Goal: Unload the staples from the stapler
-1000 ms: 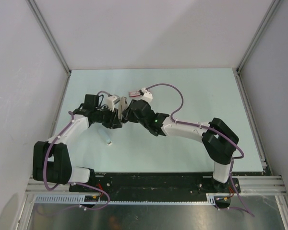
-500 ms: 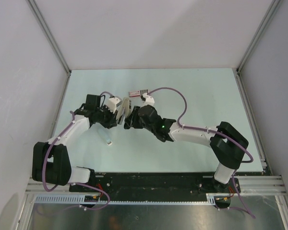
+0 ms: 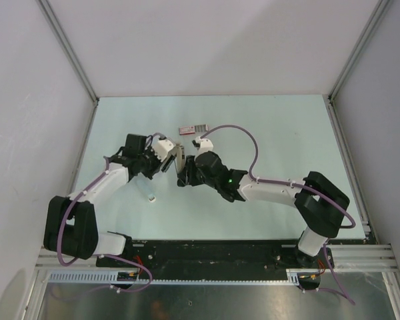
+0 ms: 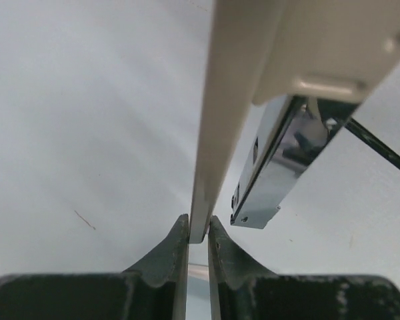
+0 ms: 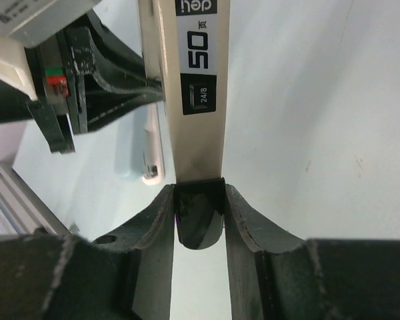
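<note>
The stapler [image 3: 176, 159] is a cream bar with a black tail end and a silvery metal magazine, held in the air between both grippers. In the left wrist view my left gripper [image 4: 199, 230] is shut on the thin edge of its cream arm [image 4: 217, 120], and the silvery magazine [image 4: 263, 177] hangs apart to the right of it. In the right wrist view my right gripper [image 5: 200, 193] is shut on the black tail [image 5: 200, 217], below the cream body's "50" label [image 5: 200, 63]. From above, the left gripper [image 3: 168, 162] and right gripper [image 3: 185, 175] meet at the stapler.
A small pink and grey box [image 3: 193, 129] lies on the table beyond the grippers. A small white and light-blue object [image 3: 150, 195] lies near the left forearm and also shows in the right wrist view [image 5: 150, 150]. Metal frame posts line the table's sides.
The right gripper has moved with the stapler toward the near side and slightly right. The right forearm has swung lower, and the pink box now shows clear of it.
</note>
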Tool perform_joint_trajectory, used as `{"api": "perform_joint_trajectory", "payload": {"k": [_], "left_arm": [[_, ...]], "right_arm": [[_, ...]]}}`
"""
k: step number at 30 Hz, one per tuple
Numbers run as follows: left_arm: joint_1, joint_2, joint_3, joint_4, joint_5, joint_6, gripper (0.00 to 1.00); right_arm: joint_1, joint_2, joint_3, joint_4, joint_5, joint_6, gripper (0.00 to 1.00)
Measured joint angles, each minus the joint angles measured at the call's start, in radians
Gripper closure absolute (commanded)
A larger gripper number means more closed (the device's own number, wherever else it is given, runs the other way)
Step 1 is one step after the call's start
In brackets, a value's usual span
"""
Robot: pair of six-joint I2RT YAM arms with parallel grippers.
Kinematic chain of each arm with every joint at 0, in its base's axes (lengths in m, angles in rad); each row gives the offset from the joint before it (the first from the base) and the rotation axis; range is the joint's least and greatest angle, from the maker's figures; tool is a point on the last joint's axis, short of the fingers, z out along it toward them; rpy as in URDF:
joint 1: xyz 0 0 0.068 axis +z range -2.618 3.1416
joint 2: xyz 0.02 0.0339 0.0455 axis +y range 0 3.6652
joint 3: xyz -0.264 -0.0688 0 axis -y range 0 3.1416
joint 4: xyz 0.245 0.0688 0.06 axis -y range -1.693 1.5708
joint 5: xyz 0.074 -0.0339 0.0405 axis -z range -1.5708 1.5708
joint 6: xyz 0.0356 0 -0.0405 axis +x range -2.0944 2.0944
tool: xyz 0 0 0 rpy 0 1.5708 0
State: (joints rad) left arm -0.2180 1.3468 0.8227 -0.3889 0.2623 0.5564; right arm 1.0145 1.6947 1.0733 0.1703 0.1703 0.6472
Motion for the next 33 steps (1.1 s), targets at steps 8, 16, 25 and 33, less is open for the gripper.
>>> {"api": "perform_joint_trajectory", "payload": {"k": [8, 16, 25, 33], "left_arm": [[-0.059, 0.000, -0.033, 0.053, -0.084, 0.066, 1.00], [-0.104, 0.001, -0.056, 0.134, -0.166, 0.139, 1.00], [-0.146, 0.001, -0.126, 0.241, -0.261, 0.230, 1.00], [-0.201, -0.001, -0.227, 0.394, -0.360, 0.315, 1.00]], "right_arm": [[0.007, -0.045, -0.084, 0.019, 0.000, -0.059, 1.00], [0.007, -0.053, -0.098, 0.012, 0.000, -0.111, 1.00], [0.011, -0.053, -0.124, -0.013, -0.014, -0.154, 1.00], [0.016, -0.053, -0.144, -0.042, -0.023, -0.175, 1.00]]}}
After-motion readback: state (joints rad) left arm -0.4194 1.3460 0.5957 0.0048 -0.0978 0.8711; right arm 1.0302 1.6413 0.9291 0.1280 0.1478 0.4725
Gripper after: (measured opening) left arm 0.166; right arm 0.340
